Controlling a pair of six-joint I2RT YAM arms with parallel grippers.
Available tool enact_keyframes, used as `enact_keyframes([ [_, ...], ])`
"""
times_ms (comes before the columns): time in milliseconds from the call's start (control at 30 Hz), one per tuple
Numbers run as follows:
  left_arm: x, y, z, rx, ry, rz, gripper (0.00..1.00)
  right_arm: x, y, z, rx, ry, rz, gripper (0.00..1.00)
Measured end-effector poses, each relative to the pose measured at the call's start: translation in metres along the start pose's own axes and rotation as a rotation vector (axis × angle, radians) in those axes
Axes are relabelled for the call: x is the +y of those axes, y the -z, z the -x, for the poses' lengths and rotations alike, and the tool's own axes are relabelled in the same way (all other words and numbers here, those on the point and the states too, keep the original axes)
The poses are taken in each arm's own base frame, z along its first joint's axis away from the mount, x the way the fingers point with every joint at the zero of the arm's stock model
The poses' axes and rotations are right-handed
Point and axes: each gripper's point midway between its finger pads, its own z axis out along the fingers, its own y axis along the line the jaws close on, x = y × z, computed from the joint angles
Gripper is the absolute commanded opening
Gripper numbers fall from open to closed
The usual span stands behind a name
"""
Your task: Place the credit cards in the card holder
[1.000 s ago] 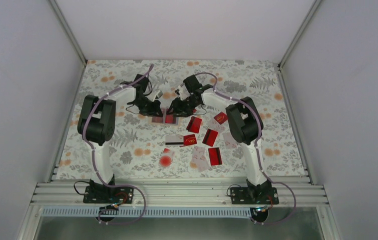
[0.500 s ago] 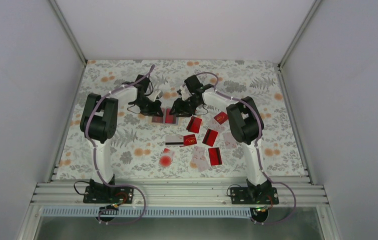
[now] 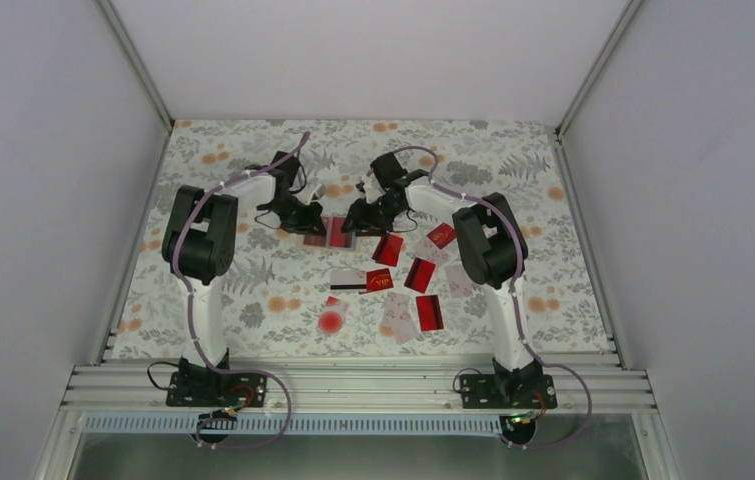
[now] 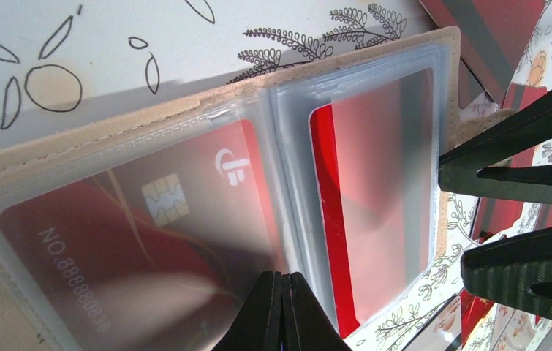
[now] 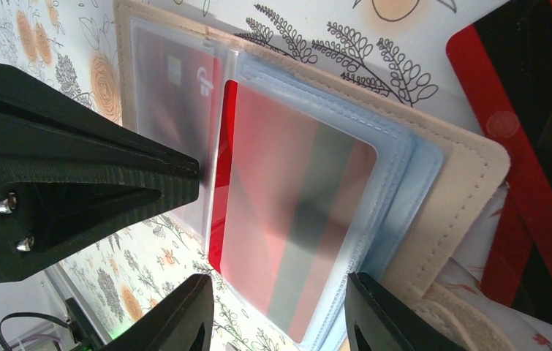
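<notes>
The tan card holder (image 3: 327,233) lies open on the table, far centre. In the left wrist view its left clear sleeve holds a red chip card (image 4: 148,219), and its right sleeve holds a red card (image 4: 375,212) whose edge sticks out toward the fold. My left gripper (image 4: 281,278) is shut, with its tips at the holder's (image 4: 112,124) centre fold. My right gripper (image 5: 280,307) is open and straddles the end of the right sleeve and its card (image 5: 295,212). Several loose cards (image 3: 420,274) lie on the near-right side of the holder.
A white card with a black stripe (image 3: 348,279) and a red card (image 3: 379,281) lie nearer than the holder. Pale cards (image 3: 398,315) and a round red blot (image 3: 330,322) are nearer still. A red black-striped card (image 5: 536,146) lies beside the holder (image 5: 463,205).
The left arm's elbow has shifted slightly to the right. Both grippers stay at the holder, and the holder and loose cards have not moved.
</notes>
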Motion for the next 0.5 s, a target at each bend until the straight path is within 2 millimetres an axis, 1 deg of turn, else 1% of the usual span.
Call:
enact_keyframes([
  [500,-0.0021,-0.0015,-0.0008,0.004,-0.005,0.000,0.02,-0.0032,-0.0002,-0.0014,0.003,-0.023,-0.013,0.49],
])
